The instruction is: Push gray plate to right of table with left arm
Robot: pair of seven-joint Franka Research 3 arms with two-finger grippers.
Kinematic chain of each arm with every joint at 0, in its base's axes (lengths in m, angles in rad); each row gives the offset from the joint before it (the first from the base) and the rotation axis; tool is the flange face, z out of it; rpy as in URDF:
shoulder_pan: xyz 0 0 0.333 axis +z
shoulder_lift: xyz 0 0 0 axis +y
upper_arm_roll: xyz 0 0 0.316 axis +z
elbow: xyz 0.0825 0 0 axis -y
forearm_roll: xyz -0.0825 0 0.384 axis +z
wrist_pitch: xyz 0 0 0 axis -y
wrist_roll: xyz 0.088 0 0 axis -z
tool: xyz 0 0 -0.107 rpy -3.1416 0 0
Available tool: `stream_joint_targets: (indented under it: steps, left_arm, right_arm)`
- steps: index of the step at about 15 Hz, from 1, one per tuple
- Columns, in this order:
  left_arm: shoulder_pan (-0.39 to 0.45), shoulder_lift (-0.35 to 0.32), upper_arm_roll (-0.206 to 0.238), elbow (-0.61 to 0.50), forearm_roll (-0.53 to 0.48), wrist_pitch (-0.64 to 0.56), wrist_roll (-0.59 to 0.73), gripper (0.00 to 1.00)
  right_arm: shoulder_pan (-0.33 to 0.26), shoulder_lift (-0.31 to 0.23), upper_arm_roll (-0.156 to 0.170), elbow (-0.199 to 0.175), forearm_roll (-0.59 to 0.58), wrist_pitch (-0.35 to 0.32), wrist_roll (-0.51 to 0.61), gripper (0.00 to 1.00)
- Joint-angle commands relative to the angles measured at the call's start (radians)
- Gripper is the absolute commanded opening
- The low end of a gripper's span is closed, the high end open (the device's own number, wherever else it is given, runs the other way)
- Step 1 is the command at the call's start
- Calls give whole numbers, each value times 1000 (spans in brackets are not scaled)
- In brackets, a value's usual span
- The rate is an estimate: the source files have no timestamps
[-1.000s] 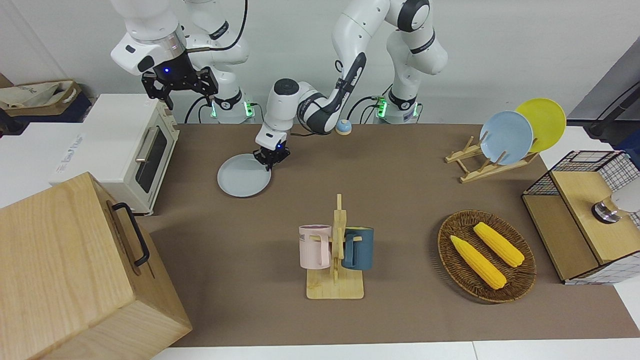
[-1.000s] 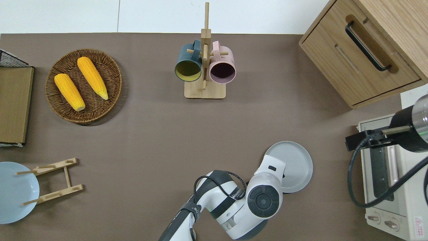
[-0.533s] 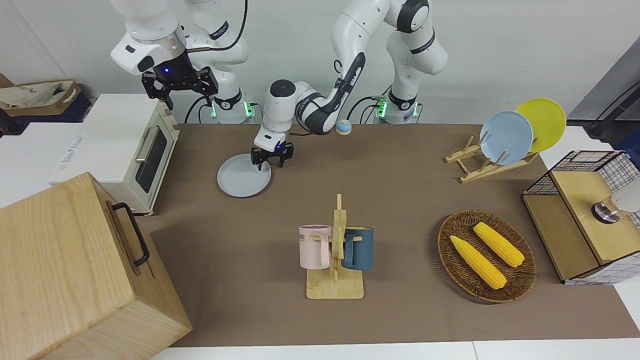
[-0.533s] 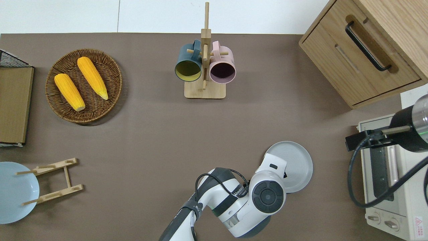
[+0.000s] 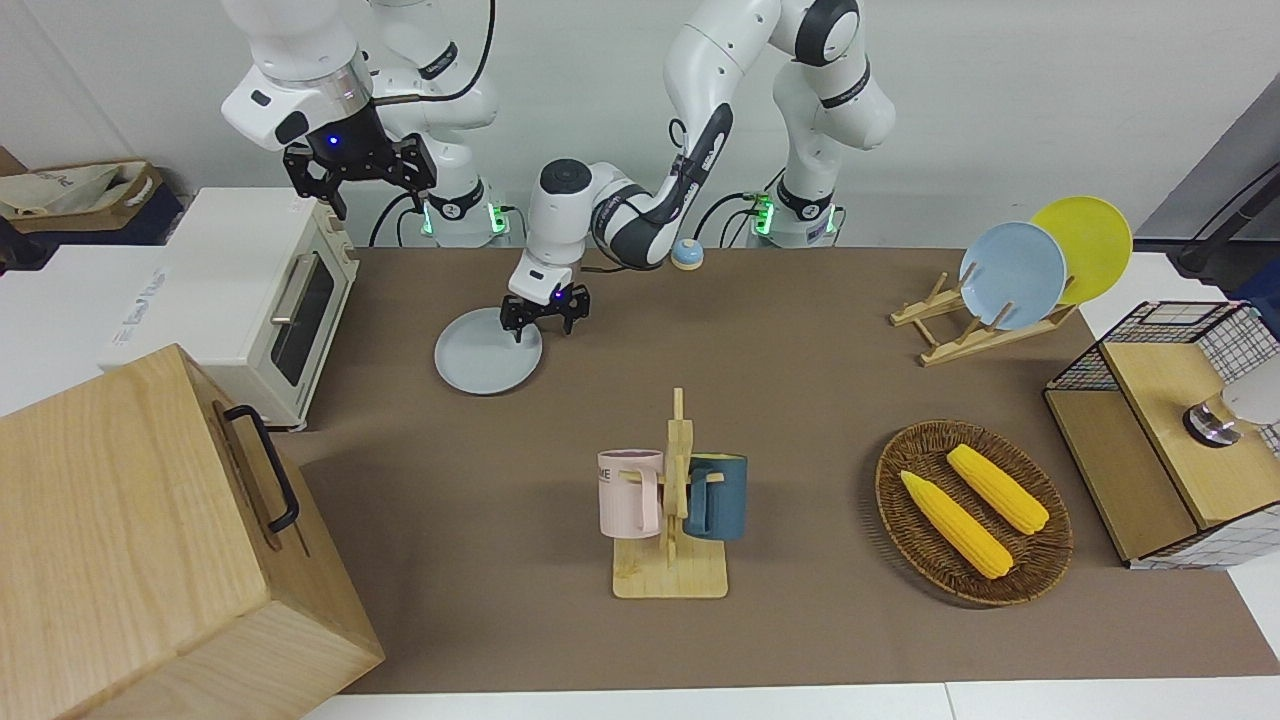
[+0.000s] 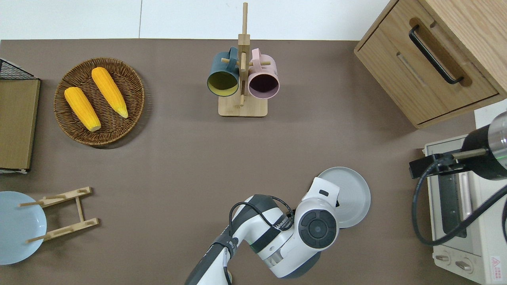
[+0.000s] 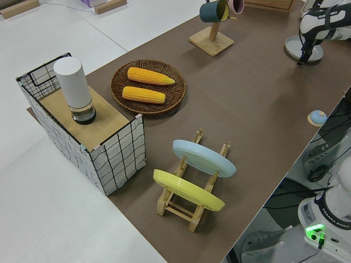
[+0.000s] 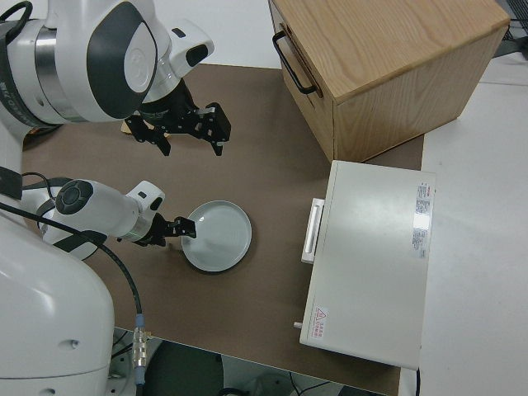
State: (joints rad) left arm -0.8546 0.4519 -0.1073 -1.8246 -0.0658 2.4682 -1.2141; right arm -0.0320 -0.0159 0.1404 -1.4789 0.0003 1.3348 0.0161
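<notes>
The gray plate lies flat on the brown table, toward the right arm's end, next to the toaster oven. It also shows in the overhead view and the right side view. My left arm reaches across the table. Its gripper is open and low at the plate's rim on the side toward the left arm's end. One finger is over the plate's inside and the other is outside the rim. In the overhead view the wrist hides the fingers. My right gripper is parked, open and empty.
A white toaster oven and a wooden cabinet stand at the right arm's end. A mug rack stands mid-table, farther out. A corn basket, a plate rack and a wire basket are toward the left arm's end.
The left gripper's fingers were close together at the plate's rim. They now stand spread apart, and the wrist has risen slightly. The plate has hardly moved. The right arm is still.
</notes>
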Motion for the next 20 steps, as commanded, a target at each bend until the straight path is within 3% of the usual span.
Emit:
stream_joint_targets:
  steps: [1, 4, 7, 14, 20]
  left_arm:
    - [29, -70, 5, -22, 11, -98, 105, 993]
    - [64, -169, 3, -102, 1, -109, 160, 993]
    - [100, -225, 3, -116, -3, -195, 223, 993]
    - [288, -433, 6, -150, -112, -526, 568, 993]
    - [442, -530, 9, -151, -112, -702, 743, 995]
  right_arm:
    - [-19, -2, 16, 9, 4, -16, 13, 983]
    - [-19, -2, 16, 9, 4, -16, 12, 983]
    - [-19, -2, 16, 9, 4, -16, 13, 983]
    - [-20, -2, 16, 9, 4, -16, 13, 983]
    - [-20, -2, 16, 9, 4, -16, 12, 983]
